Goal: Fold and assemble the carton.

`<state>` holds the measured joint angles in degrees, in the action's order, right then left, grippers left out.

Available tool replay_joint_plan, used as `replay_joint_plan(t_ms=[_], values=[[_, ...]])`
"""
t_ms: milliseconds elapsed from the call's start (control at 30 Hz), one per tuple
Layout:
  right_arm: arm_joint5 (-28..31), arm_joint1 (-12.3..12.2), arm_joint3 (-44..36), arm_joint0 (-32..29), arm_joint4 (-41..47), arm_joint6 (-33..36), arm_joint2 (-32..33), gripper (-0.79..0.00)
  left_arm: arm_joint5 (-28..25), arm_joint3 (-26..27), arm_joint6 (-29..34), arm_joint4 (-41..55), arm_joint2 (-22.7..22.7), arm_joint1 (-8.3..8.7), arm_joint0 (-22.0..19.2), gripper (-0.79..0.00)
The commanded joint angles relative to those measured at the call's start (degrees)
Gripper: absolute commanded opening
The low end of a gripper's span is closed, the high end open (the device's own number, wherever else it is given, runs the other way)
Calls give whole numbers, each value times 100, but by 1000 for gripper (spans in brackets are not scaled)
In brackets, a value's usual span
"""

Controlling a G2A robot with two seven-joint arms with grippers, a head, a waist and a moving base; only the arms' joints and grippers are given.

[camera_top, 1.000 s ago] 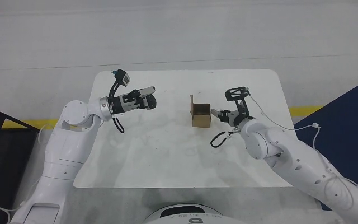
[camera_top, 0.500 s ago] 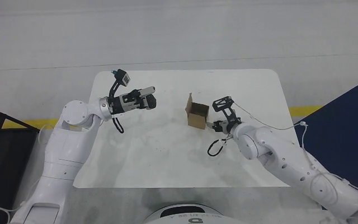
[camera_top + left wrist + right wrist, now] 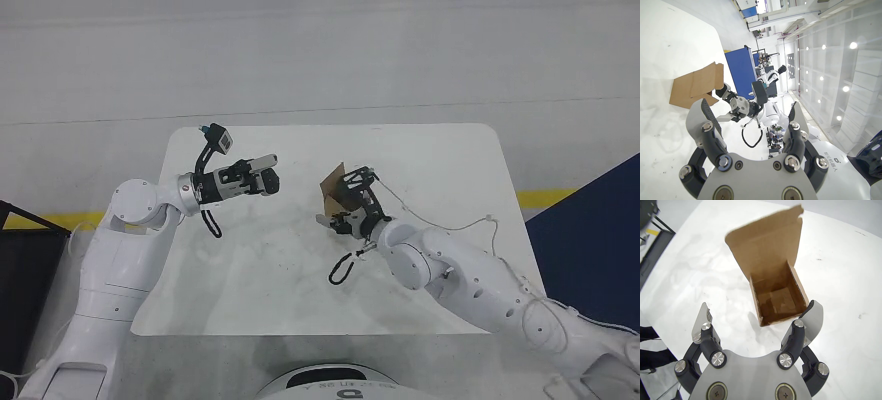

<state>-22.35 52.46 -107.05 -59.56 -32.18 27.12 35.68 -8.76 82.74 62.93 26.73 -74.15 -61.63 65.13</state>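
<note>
Finds the carton (image 3: pixel 333 190) tilted mid table (image 3: pixel 450 160), lid flap raised; right gripper (image 3: pixel 759 308) spread wide at its rim, holding nothing; left gripper (image 3: pixel 749 104) spread, empty, farther left. Likely light, stiff, crushable; best pinched at flap edge.

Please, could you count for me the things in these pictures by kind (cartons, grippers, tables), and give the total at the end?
carton: 1, brown, lid flap up
grippers: 2, the left gripper and the right gripper, both open
table: 1, white
Total: 4
</note>
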Motion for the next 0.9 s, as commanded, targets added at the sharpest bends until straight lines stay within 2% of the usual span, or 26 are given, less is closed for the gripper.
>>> replay_joint_plan(t_ms=[0, 100, 200, 333, 467, 633, 700, 800, 867], values=[[84, -44, 31, -108, 323, -176, 345, 0, 0, 0, 0, 0, 0, 0, 0, 0], [146, -179, 57, -402, 595, -403, 1010, 0, 0, 0, 0, 0, 0, 0, 0, 0], [-75, -303, 138, -687, 321, -410, 1470, 0, 0, 0, 0, 0, 0, 0, 0, 0], [-44, -351, 289, -865, 233, -211, 1728, -123, 75, 103, 34, -17, 68, -2, 53, 0], [-189, -294, 533, -818, -55, -48, 1603, -237, 357, 144, 737, -55, 154, 39, 20, 0], [-149, -160, 724, -647, -355, 145, 1265, -256, 603, 105, 1473, 20, 354, 59, -29, 0], [-87, -96, 812, -567, -443, 179, 1126, -252, 624, 22, 1491, 36, 522, 33, -84, 0], [-21, 0, 926, -467, -588, 227, 919, -314, 652, -214, 1265, -123, 838, -29, -249, 0], [49, 56, 959, -432, -683, 272, 794, -382, 681, -366, 1085, -250, 1071, -82, -390, 0]])
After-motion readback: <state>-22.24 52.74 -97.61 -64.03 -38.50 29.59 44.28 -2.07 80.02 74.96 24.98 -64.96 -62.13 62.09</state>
